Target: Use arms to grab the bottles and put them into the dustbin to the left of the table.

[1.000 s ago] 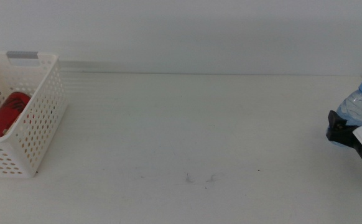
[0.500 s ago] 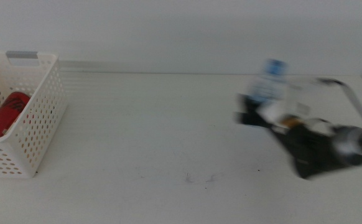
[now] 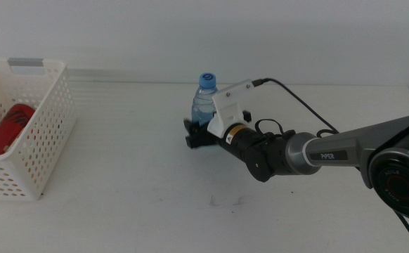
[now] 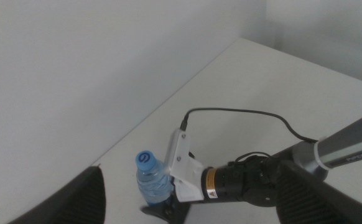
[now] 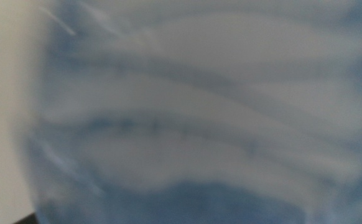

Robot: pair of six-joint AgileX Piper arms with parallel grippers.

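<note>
A small clear water bottle [image 3: 203, 100] with a blue cap stands upright near the middle of the table [image 3: 134, 176]. My right gripper [image 3: 196, 133] is shut around its lower half, and the arm reaches in from the right. The bottle's ribbed wall [image 5: 187, 112] fills the right wrist view, blurred. From above, the left wrist view shows the same bottle [image 4: 151, 180] beside the right arm's white housing [image 4: 184, 168]. My left gripper [image 4: 187, 214] hangs open high over the table. The white dustbin [image 3: 32, 151] sits at the far left with a red can [image 3: 8, 126] lying inside.
A black cable [image 3: 299, 98] loops from the white housing back along the right arm. A white wall [image 3: 204, 35] rises just behind the table's far edge. Faint scuff marks [image 3: 225, 202] show on the tabletop near the front.
My right arm has swept left from the table's right edge to its middle, carrying the water bottle. The dustbin and red can have not moved.
</note>
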